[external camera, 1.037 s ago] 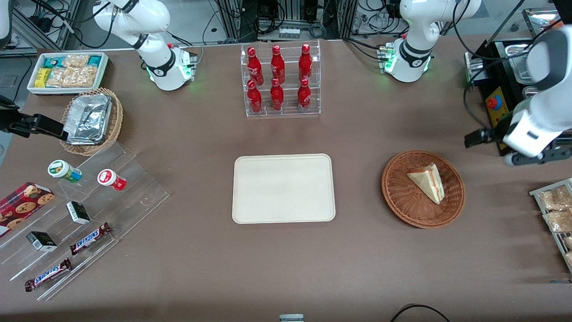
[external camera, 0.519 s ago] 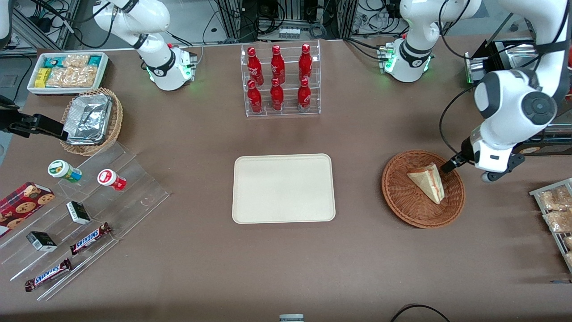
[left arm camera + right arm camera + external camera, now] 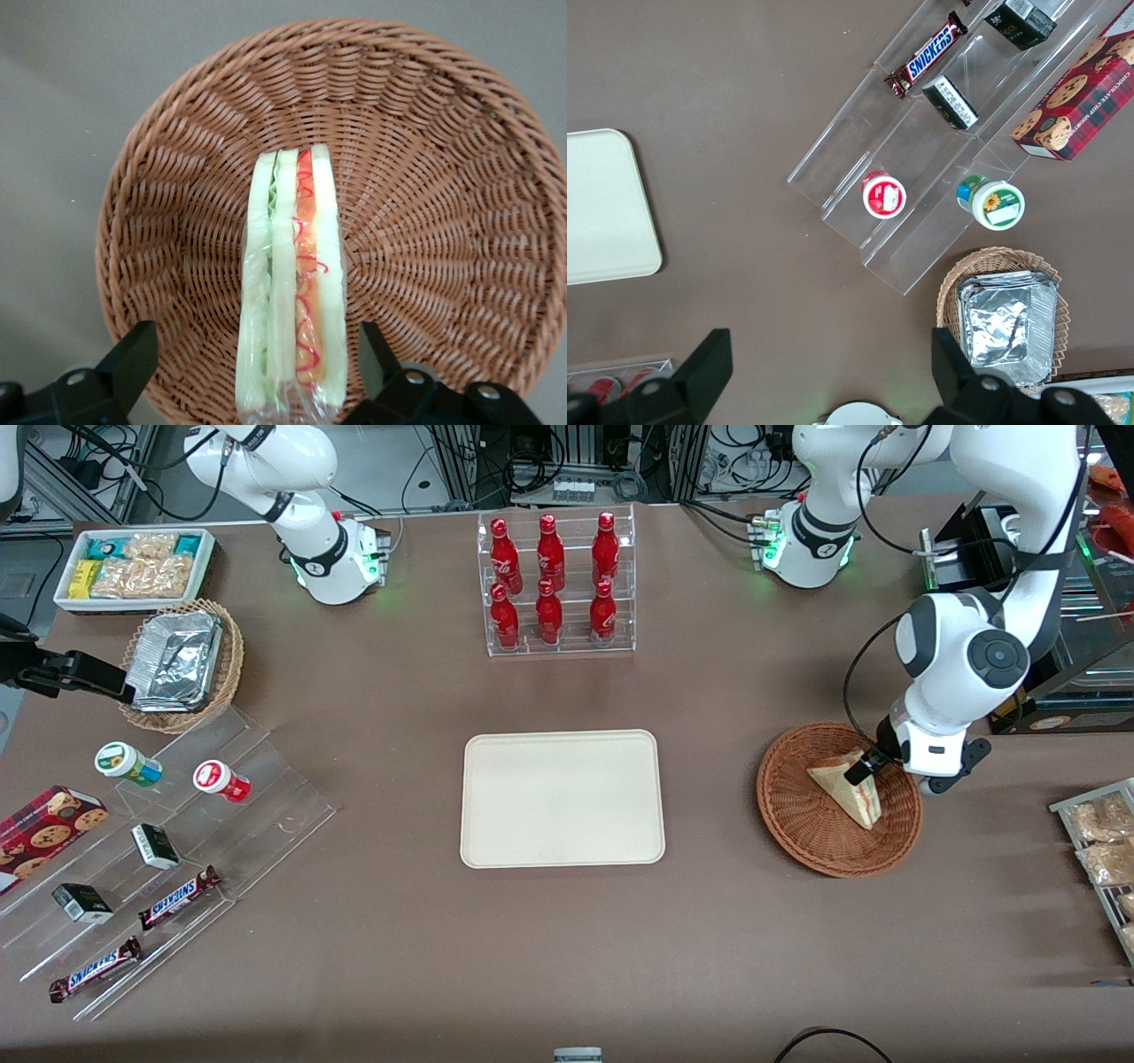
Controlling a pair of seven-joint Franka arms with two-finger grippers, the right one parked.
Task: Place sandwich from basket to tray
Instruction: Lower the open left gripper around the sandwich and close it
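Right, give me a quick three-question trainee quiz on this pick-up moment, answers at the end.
1. True or false: the sandwich already lies on the tray.
2. Where is the gripper? A) above the tray B) over the basket, one finger on each side of the sandwich C) by the bottle rack
3. Fill in: the gripper's fingers are ____.

Key
1. False: it lies in the basket and the tray holds nothing.
2. B
3. open, not touching the sandwich
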